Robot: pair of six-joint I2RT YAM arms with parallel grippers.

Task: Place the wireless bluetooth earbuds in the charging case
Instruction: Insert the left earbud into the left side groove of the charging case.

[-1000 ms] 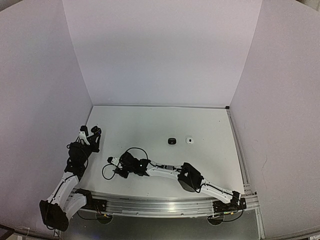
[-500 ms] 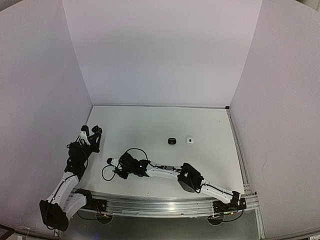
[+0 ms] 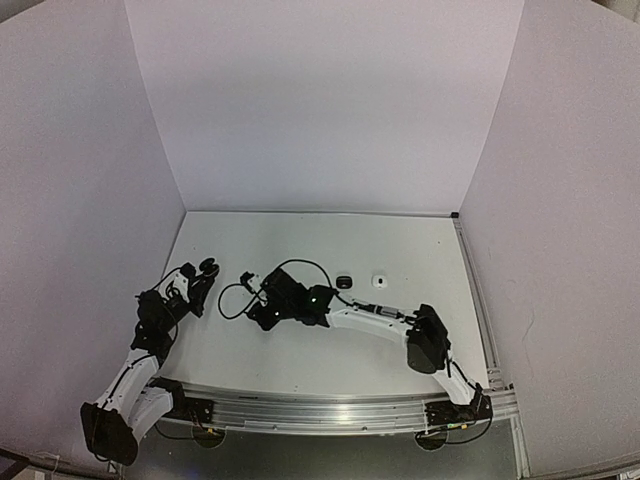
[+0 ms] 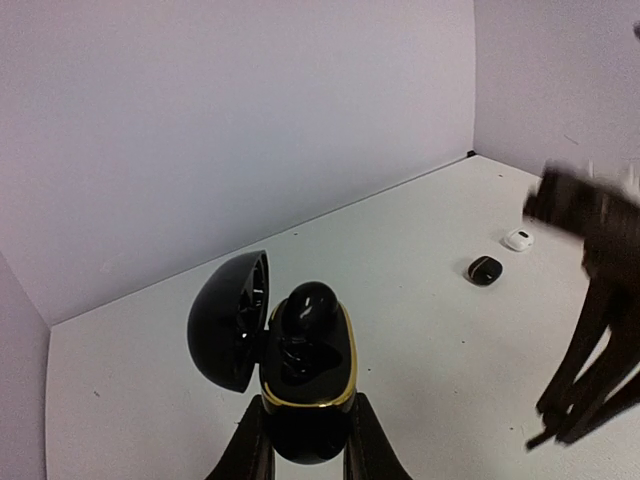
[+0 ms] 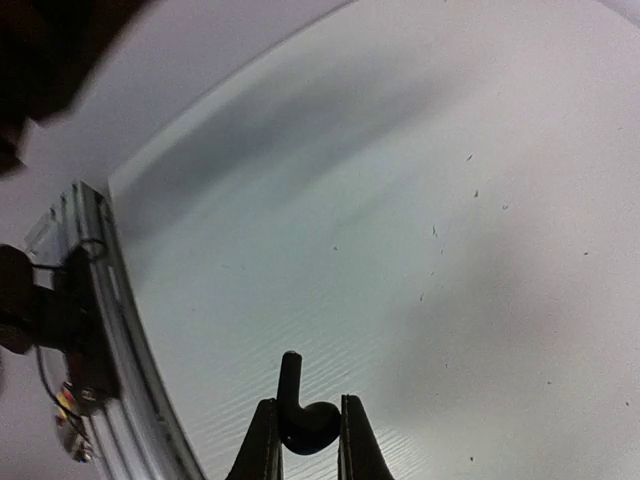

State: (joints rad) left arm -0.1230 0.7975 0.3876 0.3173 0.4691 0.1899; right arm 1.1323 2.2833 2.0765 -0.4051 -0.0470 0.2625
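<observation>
My left gripper (image 4: 305, 440) is shut on the base of a black charging case (image 4: 305, 385) with a gold rim, its lid open to the left. One black earbud (image 4: 311, 305) sits in the far pocket of the case; the near pocket looks dark and I cannot tell what it holds. My right gripper (image 5: 303, 432) is shut on a black stemmed earbud (image 5: 300, 415), stem pointing away, above the white table. In the top view the left gripper (image 3: 203, 270) and the right gripper (image 3: 254, 284) are close together at the table's left.
A small closed black case (image 3: 344, 282) and a small white case (image 3: 379, 281) lie on the table mid-right; both show in the left wrist view, black (image 4: 485, 270) and white (image 4: 518, 239). A metal rail (image 5: 95, 300) runs along the front edge. White walls enclose the table.
My right arm has swung back and slightly to the right. The left gripper has moved right, toward the right gripper.
</observation>
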